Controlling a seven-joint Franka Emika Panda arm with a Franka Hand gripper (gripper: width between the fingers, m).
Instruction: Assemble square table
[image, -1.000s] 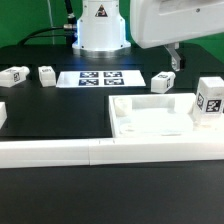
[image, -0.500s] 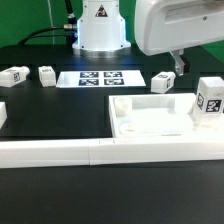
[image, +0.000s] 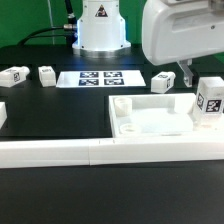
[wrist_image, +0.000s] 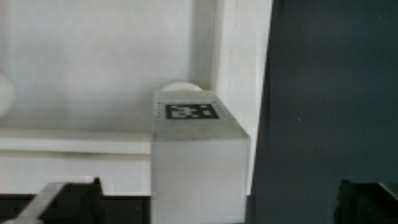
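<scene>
Surface: a black table (image: 55, 112), matte and bare between the parts. In the wrist view it shows as a dark strip beside a leg.
Room: a white robot base (image: 100, 30) stands at the table's far edge. Behind it there is a green wall on the exterior view's left, with a cable (image: 40, 35) running toward the base.
Marker board (image: 100, 78): flat on the table, just in front of the base.
Bars (image: 60, 152): long and white, laid end to end along the near edge.
Slab (image: 150, 120): flat on the table against the bars, toward the exterior view's right, with raised corner sockets.
Left legs (image: 13, 75): two short tagged pieces side by side on the far left, well apart from the slab.
Rear leg (image: 163, 82): just behind the slab's far edge.
Upright leg (image: 210, 100): stands in a corner of the slab on the exterior view's right, its tag facing the camera.
Gripper (wrist_image: 214, 204): open and holding nothing, hanging over the slab's far corner near the upright leg. In the wrist view its fingertips (wrist_image: 63, 203) are spread wide on either side of a tagged leg (wrist_image: 196, 160), without touching it. That leg stands in the slab's corner. It is the upright leg.
</scene>
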